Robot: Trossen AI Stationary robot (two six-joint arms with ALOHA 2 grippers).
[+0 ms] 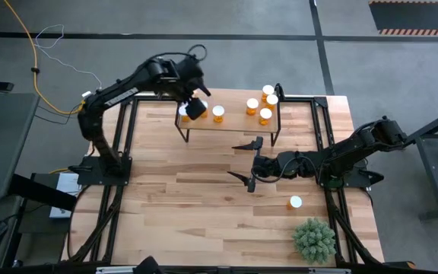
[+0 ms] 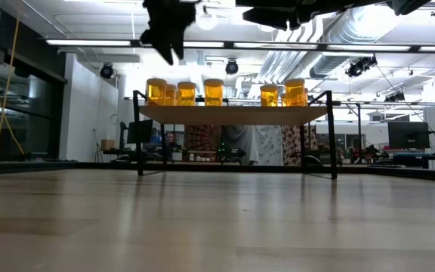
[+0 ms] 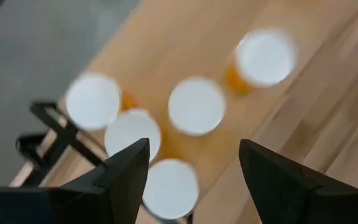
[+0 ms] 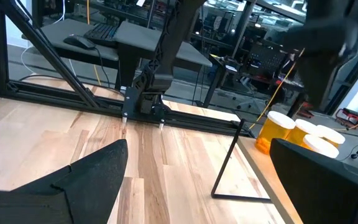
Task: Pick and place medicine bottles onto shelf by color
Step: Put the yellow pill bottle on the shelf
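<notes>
On the shelf's right end: four medicine bottles [image 1: 265,115] are counted in the high view, orange with white caps, standing upright in a close cluster.
On the shelf's middle-left: one bottle [image 1: 218,113] is seen standing alone, apart from both clusters.
At the shelf's left end: four white caps [image 3: 132,132] are seen packed together in the left wrist view, with a fifth cap [image 3: 266,57] apart from them; in the high view most of this cluster is hidden by the arm.
Shelf [image 1: 234,123]: one low light-wood board on thin black legs, set at the far side of the table [image 1: 188,213].
Bottle off the shelf: one lone bottle [image 1: 295,202] is left standing on the tabletop, near the right edge, between the right arm and the plant.
Left gripper [image 1: 195,108]: it is held above the left end of the shelf, pointing down at the clustered caps; its jaws are apart and nothing is gripped.
Right gripper [image 1: 234,160]: it is held high over the table in front of the shelf, pointing toward the left side; its jaws are spread wide and nothing is held between them.
Plant [image 1: 314,240]: one green spiky plant is placed at the near right corner of the table, just beside the lone bottle.
Arms: two are counted, one at each side of the table.
</notes>
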